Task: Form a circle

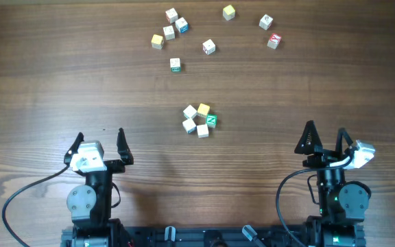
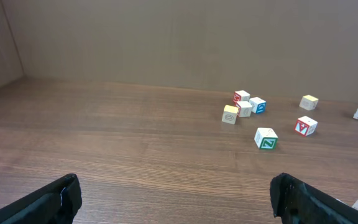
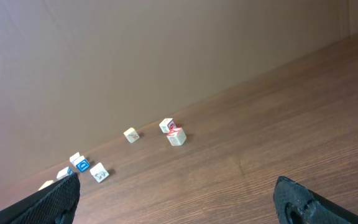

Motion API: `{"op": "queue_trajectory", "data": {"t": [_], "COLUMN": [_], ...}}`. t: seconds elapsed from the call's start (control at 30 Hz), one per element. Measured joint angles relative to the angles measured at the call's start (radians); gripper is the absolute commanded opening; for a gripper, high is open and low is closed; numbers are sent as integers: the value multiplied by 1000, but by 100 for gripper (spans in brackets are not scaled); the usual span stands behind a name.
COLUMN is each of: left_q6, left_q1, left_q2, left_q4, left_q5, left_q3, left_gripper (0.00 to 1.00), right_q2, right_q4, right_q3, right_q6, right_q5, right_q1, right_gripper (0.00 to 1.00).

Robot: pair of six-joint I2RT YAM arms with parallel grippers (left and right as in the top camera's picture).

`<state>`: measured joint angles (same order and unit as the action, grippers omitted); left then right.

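In the overhead view, five small letter cubes sit in a tight ring at the table's centre: the circle. It is made of a yellow cube (image 1: 204,108), a green cube marked "N" (image 1: 211,121) and three white cubes (image 1: 190,111), (image 1: 189,125), (image 1: 202,130). My left gripper (image 1: 100,143) stands open near the front edge, well to the lower left of the ring. Nothing lies between its fingers (image 2: 55,202). My right gripper (image 1: 326,137) is open at the front right, also empty and far from the ring. The wrist views show only bare wood between the jaws.
Loose letter cubes lie scattered at the back: a cluster (image 1: 170,27) with a blue one (image 1: 182,26), a yellow one (image 1: 228,12), a white one (image 1: 265,22), a red one (image 1: 273,40). A white and green one (image 1: 175,64) lies nearer. Black cables trail by both arm bases.
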<state>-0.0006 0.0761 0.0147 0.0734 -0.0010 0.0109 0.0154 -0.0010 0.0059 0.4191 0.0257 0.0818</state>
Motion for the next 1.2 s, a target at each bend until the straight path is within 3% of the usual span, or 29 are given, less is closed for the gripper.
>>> {"op": "queue_trajectory", "data": {"t": [0.33, 0.7, 1.2], "left_q6": [0, 0, 0], "left_q1": [0, 0, 0], "left_q2": [0, 0, 0], "left_q4": [0, 0, 0], "left_q5": [0, 0, 0], "left_q3": [0, 0, 0], "left_gripper": [100, 100, 100], "right_q2": [0, 7, 7], "right_q4": [0, 0, 6], "right_q3": [0, 0, 0], "right_q6": [-1, -291, -346], "right_q5": [0, 19, 19], "right_q1": [-40, -89, -89], "right_gripper": [100, 99, 100]}}
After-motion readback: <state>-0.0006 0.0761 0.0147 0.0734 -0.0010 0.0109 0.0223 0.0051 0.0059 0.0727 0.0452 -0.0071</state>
